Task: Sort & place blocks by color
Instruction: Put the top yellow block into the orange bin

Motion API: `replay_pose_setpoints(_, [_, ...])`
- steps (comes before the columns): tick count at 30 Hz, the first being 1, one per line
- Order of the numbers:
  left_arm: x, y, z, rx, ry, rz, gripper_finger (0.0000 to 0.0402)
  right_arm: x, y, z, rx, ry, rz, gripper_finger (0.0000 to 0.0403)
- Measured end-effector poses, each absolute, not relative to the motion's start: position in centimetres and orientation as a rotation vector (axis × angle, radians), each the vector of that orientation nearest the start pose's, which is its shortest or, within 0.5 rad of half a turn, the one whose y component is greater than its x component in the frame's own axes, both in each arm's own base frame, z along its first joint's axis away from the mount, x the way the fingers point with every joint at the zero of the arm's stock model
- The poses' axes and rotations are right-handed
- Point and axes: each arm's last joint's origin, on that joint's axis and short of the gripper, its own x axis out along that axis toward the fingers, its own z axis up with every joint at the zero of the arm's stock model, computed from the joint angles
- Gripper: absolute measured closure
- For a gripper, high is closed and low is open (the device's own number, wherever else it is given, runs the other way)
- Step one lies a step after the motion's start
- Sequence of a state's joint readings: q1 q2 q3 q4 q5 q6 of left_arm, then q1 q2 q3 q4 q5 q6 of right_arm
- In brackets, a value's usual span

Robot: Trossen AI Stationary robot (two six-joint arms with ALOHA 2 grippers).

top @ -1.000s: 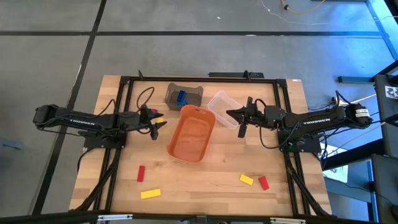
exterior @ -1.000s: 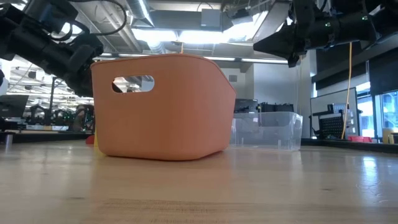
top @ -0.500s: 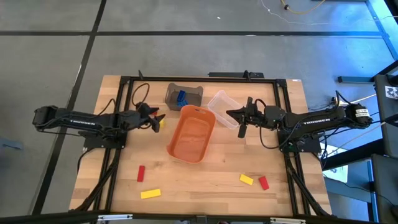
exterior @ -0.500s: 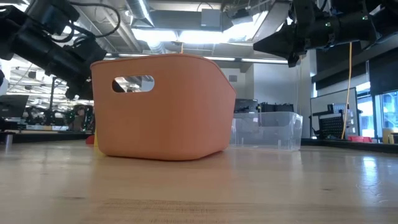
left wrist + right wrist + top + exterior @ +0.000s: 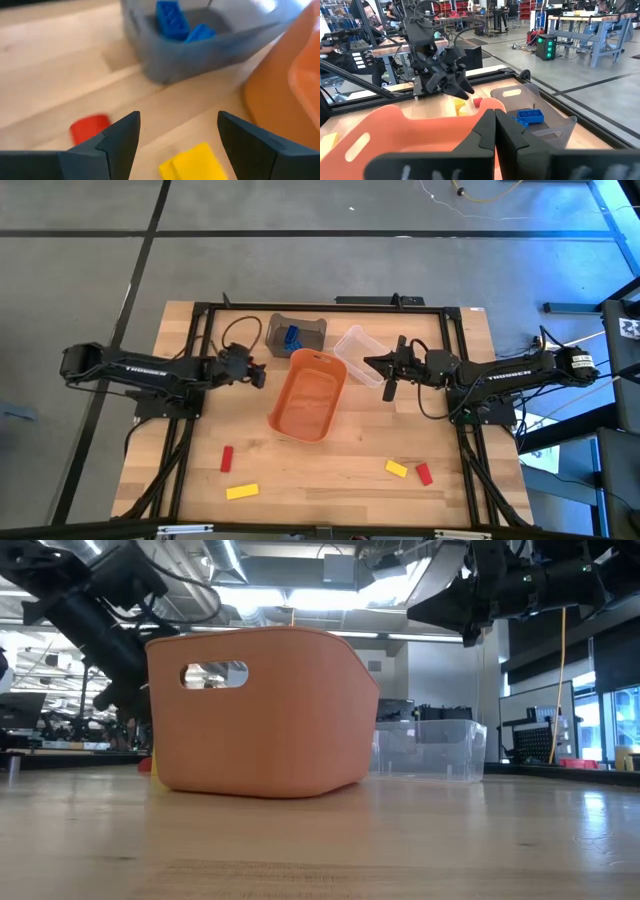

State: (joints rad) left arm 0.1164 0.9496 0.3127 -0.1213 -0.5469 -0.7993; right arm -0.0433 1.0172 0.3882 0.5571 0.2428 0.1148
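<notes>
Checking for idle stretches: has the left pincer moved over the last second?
Yes. In the high view the left pincer has shifted toward the table's far edge, closer to the grey bin, and stands open beside the orange tub.

Ahead of your black left gripper you see a yellow block and a red block on the pale wood-grain table, with two blue blocks in a grey bin beyond and the orange tub to one side. Your black right gripper looks over that orange tub, next to a clear bin. Farther from both grippers lie a red block, a yellow bar, and a yellow and red pair.
</notes>
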Motion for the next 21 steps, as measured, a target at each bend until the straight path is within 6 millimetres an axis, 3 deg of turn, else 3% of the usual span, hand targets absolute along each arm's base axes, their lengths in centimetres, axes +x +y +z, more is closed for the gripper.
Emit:
replay_pose_setpoints(7, [16.9,3.3,14.6,-0.596,0.511,0.948,0.0144,21.0,-1.6,22.6,0.089,0.058,-0.289,0.0402])
replay_pose_setpoints(21, [16.7,2.9,14.1,-0.658,0.630,0.839,0.0144,21.0,-1.6,22.6,0.087,0.051,-0.289,0.0402])
